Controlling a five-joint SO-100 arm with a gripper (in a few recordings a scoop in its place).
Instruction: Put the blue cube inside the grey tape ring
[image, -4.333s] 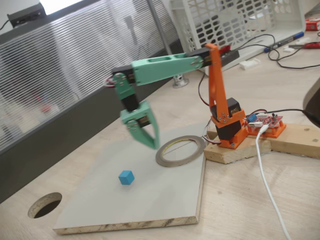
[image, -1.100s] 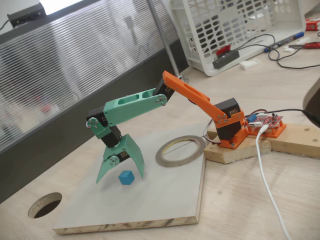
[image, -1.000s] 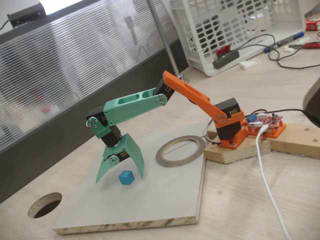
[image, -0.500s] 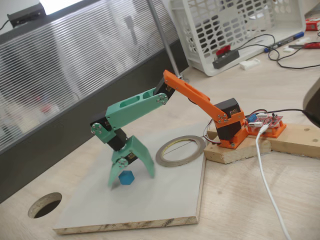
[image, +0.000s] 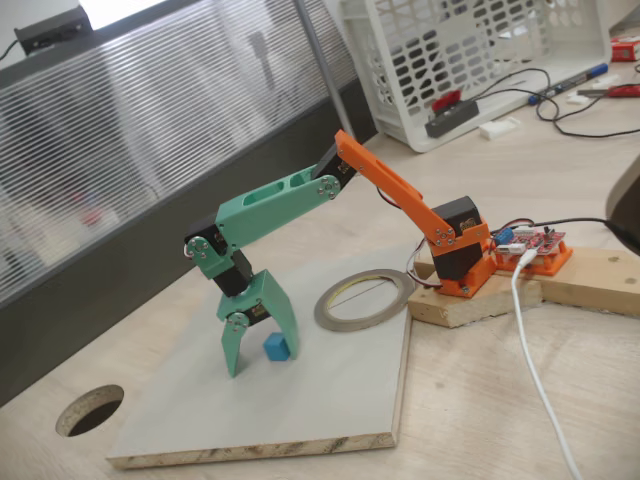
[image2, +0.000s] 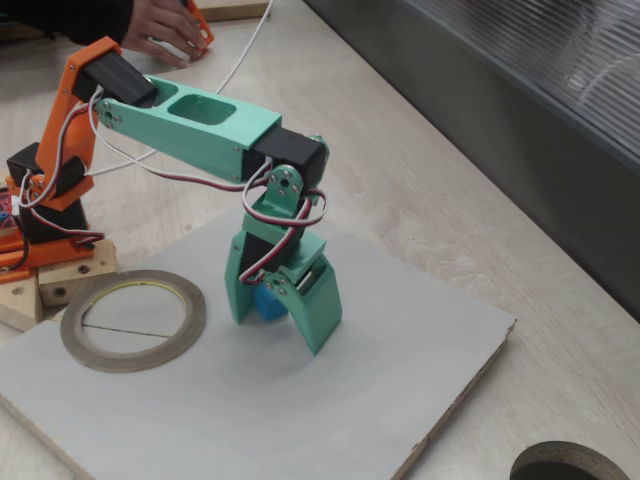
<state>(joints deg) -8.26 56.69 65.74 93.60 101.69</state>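
With its open jaws straddling the blue cube (image: 276, 347) at centre frame, the gripper (image: 262, 363) should close squarely before lifting.

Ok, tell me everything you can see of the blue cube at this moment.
The blue cube is a small, plain, bright sky-blue block with a matte, plastic-looking surface and no markings. It sits flat on the grey board, between the two green fingers of the open pincer, which straddle it with their tips down at the board. In a fixed view the pincer's body hides most of it. Whether a finger touches it cannot be told. It lies outside the grey tape ring, apart from it.
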